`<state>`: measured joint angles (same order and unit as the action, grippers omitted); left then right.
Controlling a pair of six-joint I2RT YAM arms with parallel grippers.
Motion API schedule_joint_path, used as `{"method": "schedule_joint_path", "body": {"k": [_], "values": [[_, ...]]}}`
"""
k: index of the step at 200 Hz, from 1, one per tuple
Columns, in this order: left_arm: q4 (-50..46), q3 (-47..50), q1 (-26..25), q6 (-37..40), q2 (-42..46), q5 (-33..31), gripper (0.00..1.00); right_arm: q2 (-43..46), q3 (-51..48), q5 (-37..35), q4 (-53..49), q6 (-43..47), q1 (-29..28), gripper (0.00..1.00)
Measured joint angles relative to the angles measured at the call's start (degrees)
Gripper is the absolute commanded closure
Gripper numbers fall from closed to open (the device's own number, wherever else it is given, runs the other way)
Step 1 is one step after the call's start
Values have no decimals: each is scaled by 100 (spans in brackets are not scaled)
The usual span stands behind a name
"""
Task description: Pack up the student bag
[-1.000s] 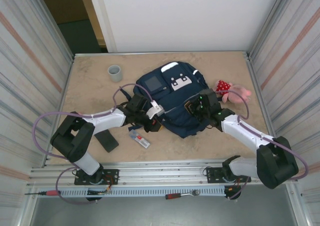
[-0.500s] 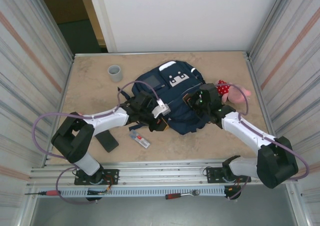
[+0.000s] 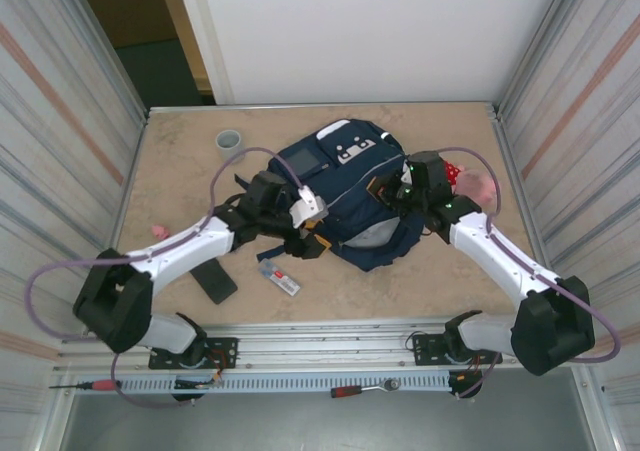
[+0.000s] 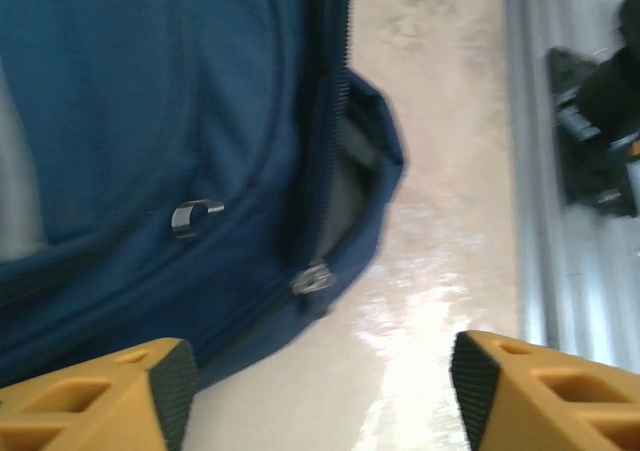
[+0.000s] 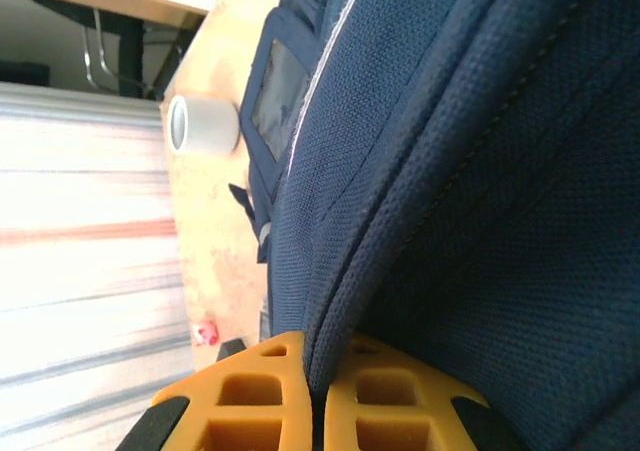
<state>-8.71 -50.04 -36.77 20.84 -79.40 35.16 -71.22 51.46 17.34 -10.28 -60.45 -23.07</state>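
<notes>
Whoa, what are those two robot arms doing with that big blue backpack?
They are packing the student bag, which lies on the table. The right gripper has its jaws shut on a fold of the bag's fabric. The left gripper has its jaws open and holds nothing. It hovers by the zipper pull, where the zip is partly open. A pink plush toy and a grey cup lie outside the bag.
</notes>
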Motion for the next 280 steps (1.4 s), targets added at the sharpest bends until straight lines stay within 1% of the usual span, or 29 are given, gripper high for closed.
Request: {"method": "schedule_joint_path", "body": {"k": [11,24,47,69,110,134,171,216,242,280], "values": [[157,136,9,306,181,-376,18,-22,94,107,-120,120,52,100],[304,201,7,713,201,-798,13,-81,262,232,-271,271,72,100],[599,177,9,1368,-96,-1414,9,-208,557,481,-407,520,92,100],[944,111,7,1703,-481,-1727,8,-295,728,643,-505,688,136,100],[1327,17,-131,1993,-833,-1971,6,-398,758,706,-595,817,264,100],[1493,22,-210,2103,-826,-2059,9,-415,763,811,-643,850,369,100],[1930,389,-232,2396,-566,-2085,8,-476,859,1088,-765,999,474,100],[2105,420,-282,2791,-560,-2090,7,-507,927,1274,-925,1172,575,100],[2151,409,-389,2887,-632,-2173,7,-516,949,1283,-977,1272,612,100],[2188,448,-551,2949,-577,-2350,8,-538,984,1519,-1086,1401,761,100]]}}
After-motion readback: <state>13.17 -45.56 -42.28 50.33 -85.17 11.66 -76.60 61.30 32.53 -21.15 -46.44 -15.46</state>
